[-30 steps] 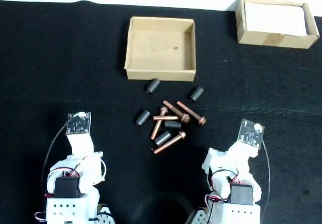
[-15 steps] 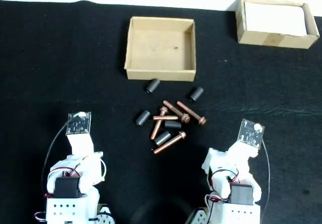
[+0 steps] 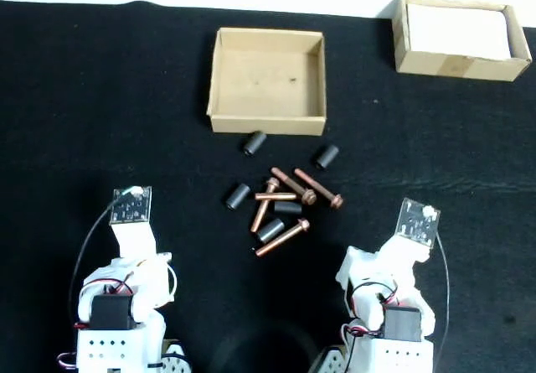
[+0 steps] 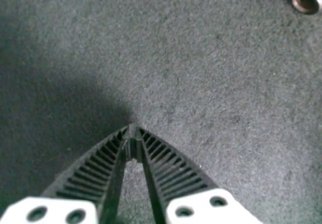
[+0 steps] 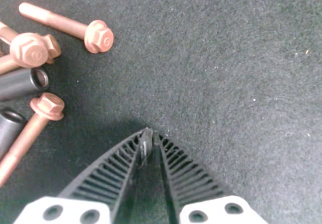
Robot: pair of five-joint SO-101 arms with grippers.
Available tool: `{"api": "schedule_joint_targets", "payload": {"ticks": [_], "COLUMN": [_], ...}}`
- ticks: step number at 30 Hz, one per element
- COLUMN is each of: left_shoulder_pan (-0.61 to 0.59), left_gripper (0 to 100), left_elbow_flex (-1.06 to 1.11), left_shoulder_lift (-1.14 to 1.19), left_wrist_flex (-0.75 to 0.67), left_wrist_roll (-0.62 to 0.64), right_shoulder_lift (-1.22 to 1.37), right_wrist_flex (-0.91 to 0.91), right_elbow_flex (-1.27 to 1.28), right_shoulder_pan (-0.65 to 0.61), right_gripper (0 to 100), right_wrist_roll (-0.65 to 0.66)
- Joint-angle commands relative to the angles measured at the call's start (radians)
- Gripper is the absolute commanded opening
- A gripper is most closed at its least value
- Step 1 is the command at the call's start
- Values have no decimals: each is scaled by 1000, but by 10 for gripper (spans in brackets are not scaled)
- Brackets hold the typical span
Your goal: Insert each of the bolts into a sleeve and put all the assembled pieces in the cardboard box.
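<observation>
I am watching five copper bolts (image 3: 282, 237) lying loose in a cluster on the black worktop (image 3: 100, 96), on the near side of the cardboard box (image 3: 268, 125) and all outside it. Two are lying parallel on a diagonal, heads pointing near-right and shanks far-left. One is lying crosswise. Two more are slanting the other way, heads at the far-right end and shanks running near-left. Five black sleeves (image 3: 255, 143) are resting on their sides among and around them. The two closest to the box wall are both tilting near-left to far-right. The left gripper (image 4: 132, 131) is hanging over bare worktop, pinched closed on nothing. The right gripper (image 5: 147, 134) is closed and empty too, with bolt heads lying near it.
</observation>
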Motion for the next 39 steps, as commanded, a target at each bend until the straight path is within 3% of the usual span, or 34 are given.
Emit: {"api": "schedule_joint_targets", "payload": {"ticks": [1, 31, 39], "left_shoulder_pan": [12, 16, 153], "left_gripper": [11, 11, 13], "left_elbow_flex": [15, 15, -27], "left_shoulder_lift": [-7, -7, -7], "left_wrist_flex": [5, 5, 3], "left_wrist_roll": [-3, -2, -9], "right_shoulder_lift": [2, 2, 2], "right_wrist_flex": [4, 4, 4], "right_elbow_flex": [127, 127, 127], "right_shoulder_pan": [-7, -7, -7], "right_gripper": [8, 8, 8], "right_wrist_roll": [-3, -3, -3]}}
